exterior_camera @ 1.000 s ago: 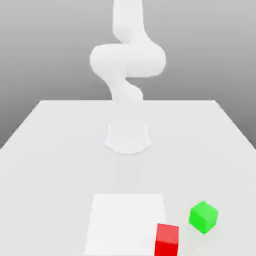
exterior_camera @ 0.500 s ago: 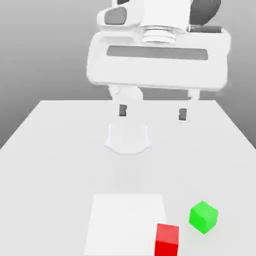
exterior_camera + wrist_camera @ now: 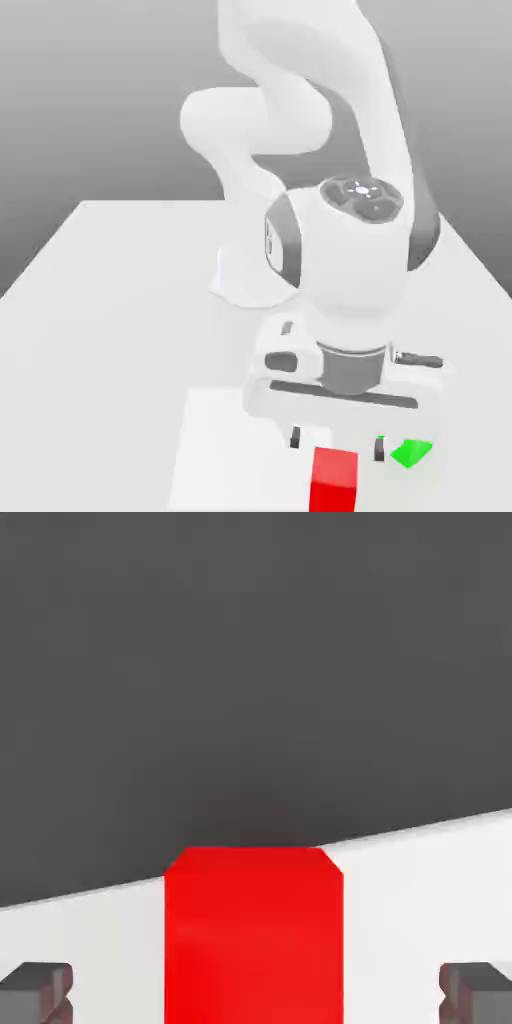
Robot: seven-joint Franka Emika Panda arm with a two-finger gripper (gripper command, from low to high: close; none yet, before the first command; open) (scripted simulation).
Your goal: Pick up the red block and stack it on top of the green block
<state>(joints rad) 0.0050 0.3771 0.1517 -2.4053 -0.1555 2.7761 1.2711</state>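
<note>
My one gripper (image 3: 337, 443), fitted with two fingers (image 3: 379, 449), hangs wide open near one red block (image 3: 334, 482) on a pale table (image 3: 90, 350). Nothing is held between the two tips. In the hand view, the single red block lies in the space between my two fingers, one finger to each side, with a gap separating it from each; neither finger touches it. I cannot tell exactly how high my fingertips are above the tabletop.

One green block (image 3: 411, 454) sits just beside my gripper, past the finger on the exterior view's right, partly covered by my hand. That makes two blocks in all, one red and one green, standing apart from each other, with the green one turned at an angle. The red block is not on top of the green one.

Below my gripper, and extending toward the exterior view's left, is one white square (image 3: 235, 450), with the red block at its edge on the exterior view's right. The hand view shows one slanting border between a dark area (image 3: 250, 662) and a white area (image 3: 400, 912), and the red block overlaps that line. Above my gripper, my one white arm (image 3: 355, 250) bends back to its one round base (image 3: 255, 280), farther up the table in the exterior view.
</note>
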